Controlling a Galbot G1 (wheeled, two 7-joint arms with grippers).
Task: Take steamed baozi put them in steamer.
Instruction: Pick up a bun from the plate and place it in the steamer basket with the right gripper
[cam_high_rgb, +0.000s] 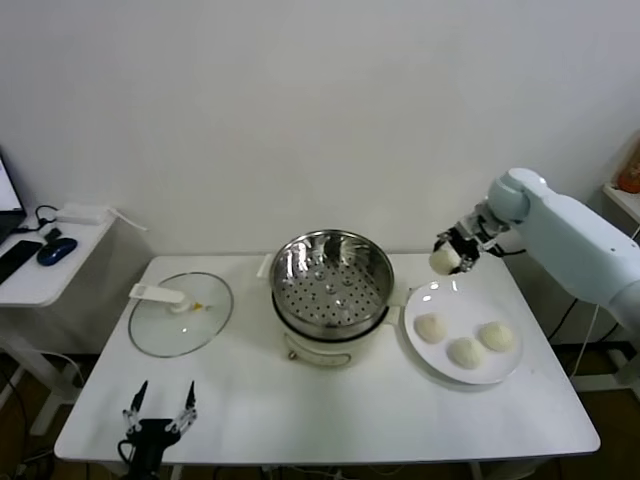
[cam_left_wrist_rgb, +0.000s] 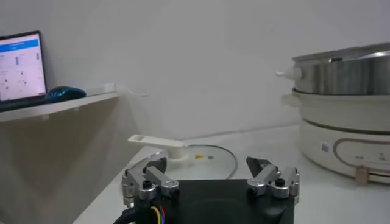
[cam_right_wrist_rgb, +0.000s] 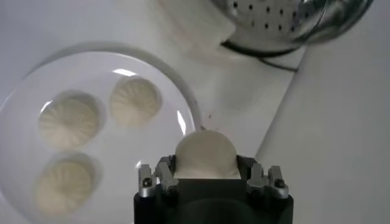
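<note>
My right gripper (cam_high_rgb: 447, 258) is shut on one cream-white baozi (cam_high_rgb: 443, 260) and holds it in the air above the far edge of the white plate (cam_high_rgb: 455, 366), to the right of the steamer. In the right wrist view the baozi (cam_right_wrist_rgb: 205, 154) sits between the jaws. Three more baozi (cam_high_rgb: 430, 327) (cam_high_rgb: 465, 352) (cam_high_rgb: 496, 336) lie on the plate. The steamer (cam_high_rgb: 332, 270) is a shiny perforated steel basket on a cream pot base at the table's middle; nothing lies in it. My left gripper (cam_high_rgb: 160, 412) is open and empty at the table's front left edge.
A glass lid (cam_high_rgb: 180, 313) with a white handle lies flat at the left of the steamer. A side table (cam_high_rgb: 45, 280) with a mouse and a keyboard stands at the far left. The wall is close behind the table.
</note>
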